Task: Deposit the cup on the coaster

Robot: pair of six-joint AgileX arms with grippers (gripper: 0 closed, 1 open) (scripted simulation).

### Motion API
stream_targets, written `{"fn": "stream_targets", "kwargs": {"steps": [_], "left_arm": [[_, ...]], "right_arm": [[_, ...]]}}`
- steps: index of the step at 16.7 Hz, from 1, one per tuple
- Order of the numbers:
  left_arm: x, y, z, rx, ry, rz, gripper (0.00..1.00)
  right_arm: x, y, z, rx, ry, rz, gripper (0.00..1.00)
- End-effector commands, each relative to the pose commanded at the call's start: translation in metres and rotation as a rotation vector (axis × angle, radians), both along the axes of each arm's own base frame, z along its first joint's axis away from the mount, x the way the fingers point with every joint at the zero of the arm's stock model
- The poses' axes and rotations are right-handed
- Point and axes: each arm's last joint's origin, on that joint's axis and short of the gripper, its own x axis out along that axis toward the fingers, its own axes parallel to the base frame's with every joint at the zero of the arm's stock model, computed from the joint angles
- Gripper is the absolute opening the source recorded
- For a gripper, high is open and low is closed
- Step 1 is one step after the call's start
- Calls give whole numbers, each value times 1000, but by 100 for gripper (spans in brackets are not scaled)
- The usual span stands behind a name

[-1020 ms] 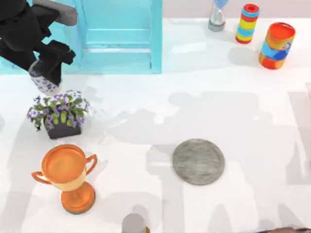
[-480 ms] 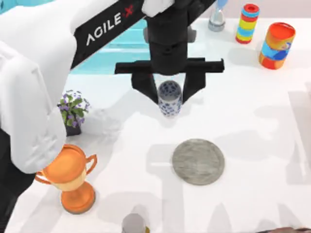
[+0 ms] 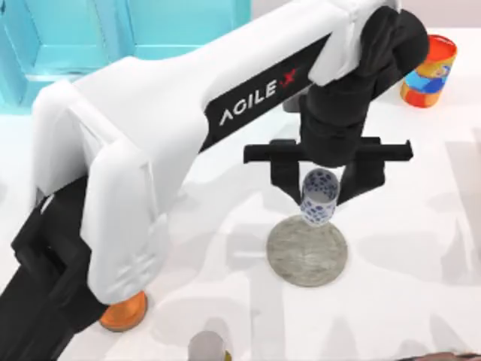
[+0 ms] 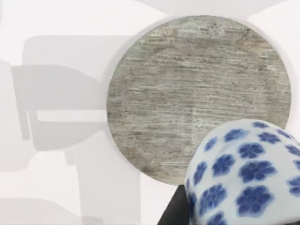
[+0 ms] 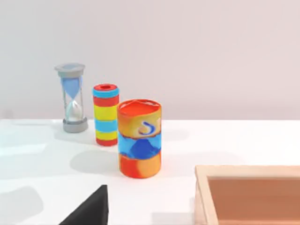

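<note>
Cup (image 3: pixel 319 197): small, rigid, likely light and breakable — smooth sides could slip, so a hold across the mid-wall suits it.
Left gripper (image 3: pixel 322 188): fingers closed on the cup's sides, carrying it in the air just over the coaster's far edge.
Coaster (image 3: pixel 307 251): flat, bare, right of centre.
Change: half a second ago the cup hung farther left and farther back — now it overlaps the disc.
Right arm: parked at the near right.

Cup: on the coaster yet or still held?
Held. The left pincer grips the cup over the coaster's far edge; contact cannot be told.
</note>
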Motion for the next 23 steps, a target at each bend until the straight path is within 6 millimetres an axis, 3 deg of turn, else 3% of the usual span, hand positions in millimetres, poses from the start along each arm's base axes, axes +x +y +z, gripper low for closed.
{"fn": "stream_targets", "kwargs": {"steps": [5,12,17,23], "left_arm": [[1,1,-3,-3,-1,1,0],[0,1,-60,1,1,2,0],[-1,0,-65,0,0,0,0],[-1,0,-65,0,0,0,45]], "right_arm": [[0,0,0,0,0,0,100],[0,0,0,0,0,0,100],[0,0,0,0,0,0,100],[0,0,0,0,0,0,100]]}}
